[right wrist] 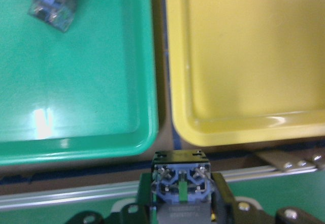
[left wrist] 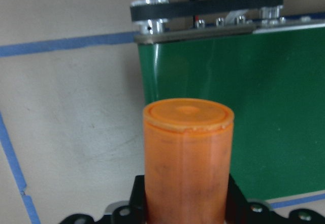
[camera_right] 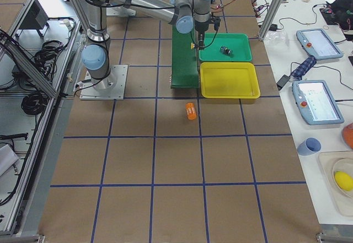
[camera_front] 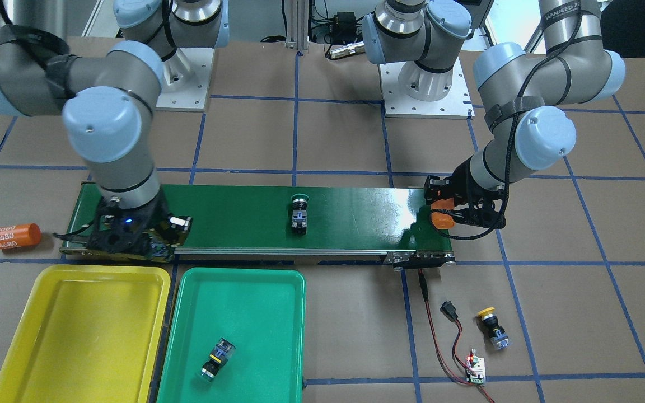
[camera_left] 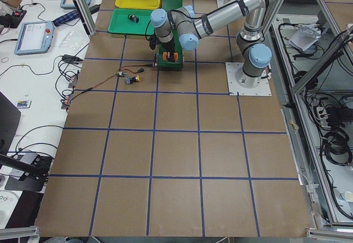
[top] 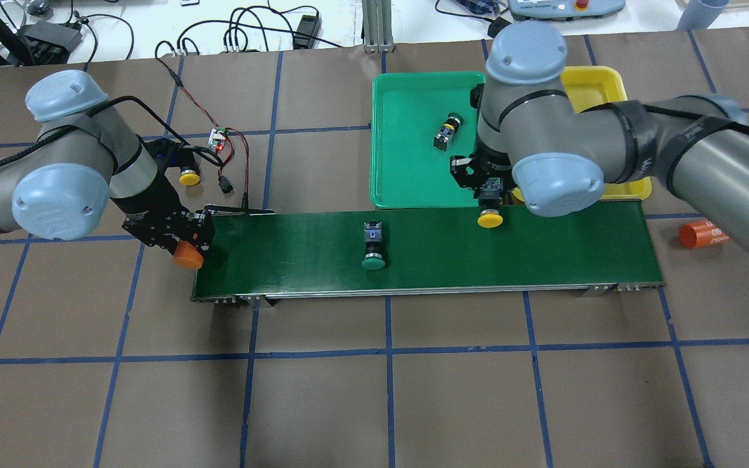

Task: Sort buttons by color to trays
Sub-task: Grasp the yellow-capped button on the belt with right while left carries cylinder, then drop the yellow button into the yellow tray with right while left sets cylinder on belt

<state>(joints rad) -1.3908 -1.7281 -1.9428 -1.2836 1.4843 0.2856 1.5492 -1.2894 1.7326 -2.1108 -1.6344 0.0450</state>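
Right end effector is clamped on a yellow-capped button, over the conveyor belt edge by the green tray. Left end effector grips an orange cylinder at the belt's end. One green-capped button lies mid-belt, a second green button in that tray.

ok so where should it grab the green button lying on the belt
Probably the squarish body of the green button, behind the round cap, from straight above. It lies on its side on the conveyor belt, cap toward the robot, so its flat flanks are exposed.
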